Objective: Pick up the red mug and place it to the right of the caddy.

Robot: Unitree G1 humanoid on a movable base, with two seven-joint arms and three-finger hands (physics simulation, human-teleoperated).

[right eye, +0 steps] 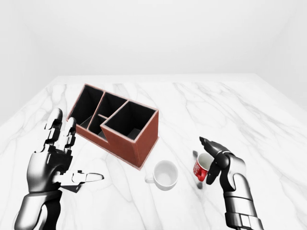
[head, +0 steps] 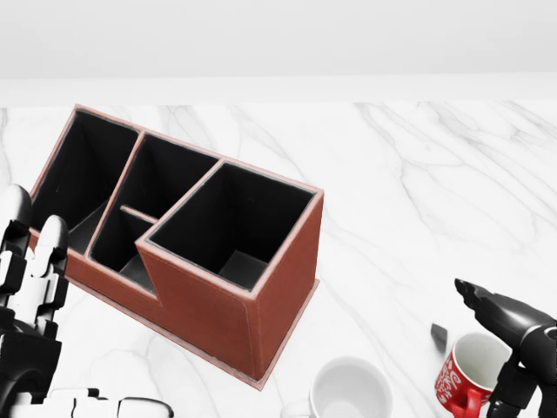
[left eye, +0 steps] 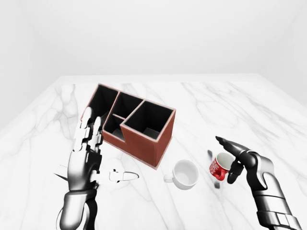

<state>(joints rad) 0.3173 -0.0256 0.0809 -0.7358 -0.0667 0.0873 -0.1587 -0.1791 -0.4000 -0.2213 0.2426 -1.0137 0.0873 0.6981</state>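
You had the right hand [left eye: 233,160] spread, fingers around the red mug [left eye: 218,166] without closing, so no grip yet. The mug stood upright, right of the caddy [left eye: 132,123], beyond the white mug [left eye: 184,174]. Your left hand [left eye: 86,160] hung open just left of the caddy, out of the way.
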